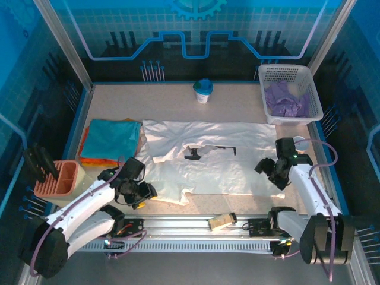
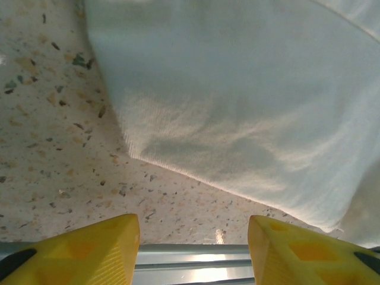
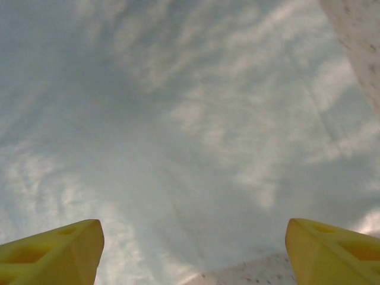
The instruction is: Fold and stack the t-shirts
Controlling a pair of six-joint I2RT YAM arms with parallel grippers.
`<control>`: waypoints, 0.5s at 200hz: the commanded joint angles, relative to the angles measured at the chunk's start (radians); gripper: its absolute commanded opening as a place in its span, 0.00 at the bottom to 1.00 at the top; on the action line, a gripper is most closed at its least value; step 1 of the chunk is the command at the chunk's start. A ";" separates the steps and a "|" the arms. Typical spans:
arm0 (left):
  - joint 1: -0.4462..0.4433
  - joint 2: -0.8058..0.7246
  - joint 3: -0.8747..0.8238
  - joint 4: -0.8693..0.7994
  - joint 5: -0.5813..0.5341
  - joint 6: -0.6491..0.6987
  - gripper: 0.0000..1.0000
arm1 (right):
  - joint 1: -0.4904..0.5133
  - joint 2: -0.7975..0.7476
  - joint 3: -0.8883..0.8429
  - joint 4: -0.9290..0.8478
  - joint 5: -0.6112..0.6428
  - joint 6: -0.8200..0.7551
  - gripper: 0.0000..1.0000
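Stretching sideways across the tabletop, the white t-shirt lies flat, its long axis running left to right between the two arms. The left hand sits just off the shirt's near-left corner, jaws apart and empty, with the hem directly ahead of its fingers. The right hand hovers over the shirt's near-right edge, jaws wide, gripping nothing; its tips are clear of the cloth. Each hand is nearest its own corner, so a fold likely starts there. Left of the shirt rests a folded teal and orange stack; beyond its far-right corner a pale purple shirt lies in a basket. A dark mark mid-shirt is hard to make out.
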 commanded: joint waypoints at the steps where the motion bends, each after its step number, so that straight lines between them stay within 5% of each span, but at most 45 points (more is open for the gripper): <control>1: -0.010 0.019 -0.017 0.066 -0.011 -0.059 0.52 | -0.017 -0.065 -0.024 -0.133 0.046 0.129 0.75; 46: -0.011 0.074 -0.033 0.154 -0.040 -0.067 0.50 | -0.100 -0.168 -0.134 -0.109 0.025 0.243 0.62; 100: -0.013 0.156 -0.035 0.217 -0.039 -0.059 0.42 | -0.127 -0.066 -0.202 0.028 -0.019 0.273 0.55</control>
